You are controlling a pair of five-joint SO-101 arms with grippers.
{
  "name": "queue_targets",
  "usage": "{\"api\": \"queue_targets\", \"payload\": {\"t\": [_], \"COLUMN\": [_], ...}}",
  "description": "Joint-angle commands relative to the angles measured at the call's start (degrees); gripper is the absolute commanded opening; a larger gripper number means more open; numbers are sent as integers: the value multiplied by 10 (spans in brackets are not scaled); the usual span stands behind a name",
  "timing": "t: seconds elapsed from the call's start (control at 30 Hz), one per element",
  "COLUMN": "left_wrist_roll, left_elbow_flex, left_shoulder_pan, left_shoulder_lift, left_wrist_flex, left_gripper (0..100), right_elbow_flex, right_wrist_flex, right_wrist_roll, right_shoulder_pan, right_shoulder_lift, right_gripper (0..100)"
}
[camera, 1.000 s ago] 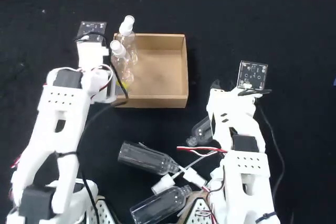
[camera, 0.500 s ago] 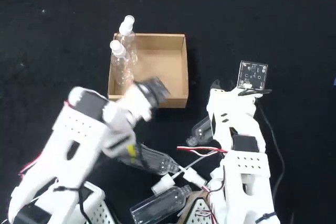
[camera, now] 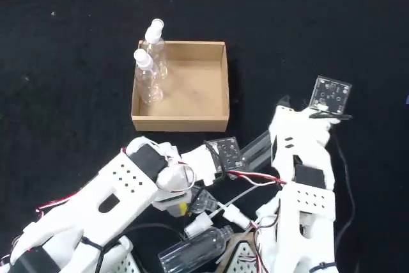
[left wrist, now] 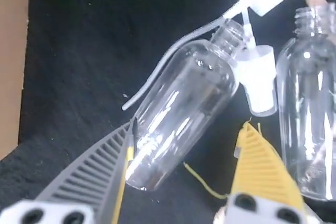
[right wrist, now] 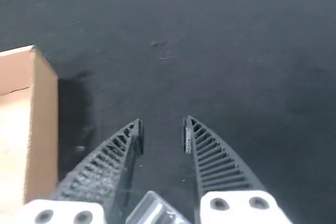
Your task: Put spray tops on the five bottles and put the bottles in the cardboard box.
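Your left fingers [left wrist: 94, 179] were apart around a topless bottle [left wrist: 184, 114] near the cardboard box [camera: 181, 122], likely to grab it | right fingers [right wrist: 210, 156] were part open and empty.

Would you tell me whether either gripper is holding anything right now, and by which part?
The right gripper is holding nothing. The left gripper is open astride a bottle, not gripping.

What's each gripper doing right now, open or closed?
Left gripper: open, straddling a lying capless bottle.
Right gripper: part open, holding nothing.
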Motion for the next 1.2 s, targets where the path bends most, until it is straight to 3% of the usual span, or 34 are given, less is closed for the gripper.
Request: {"api": "queue_targets", "payload": {"t": [0.0, 0.17, 0.53, 0.87, 1.17], "left_wrist_roll": [-6, -5, -6, -5, -8], "left_elbow_flex": [4, 4, 0, -58, -98], "left_shoulder_pan": [2, 2, 56, 63, 65], "left_shoulder_lift": [-14, -14, -13, 145, 202], "left_wrist_flex": [-29, -26, -34, -88, -113], "left_gripper": [291, 291, 291, 291, 291], "right_elbow_flex": [-29, -88, -166, -145, -99], "right_wrist_flex": [-16, 36, 266, 294, 293], "right_wrist_roll": [-12, -40, 80, 172, 209], "right_shoulder_pan": [35, 145, 365, 483, 490], "right_shoulder_lift": [3, 2, 0, 2, -1], "right_gripper": [120, 120, 121, 121, 122]}}
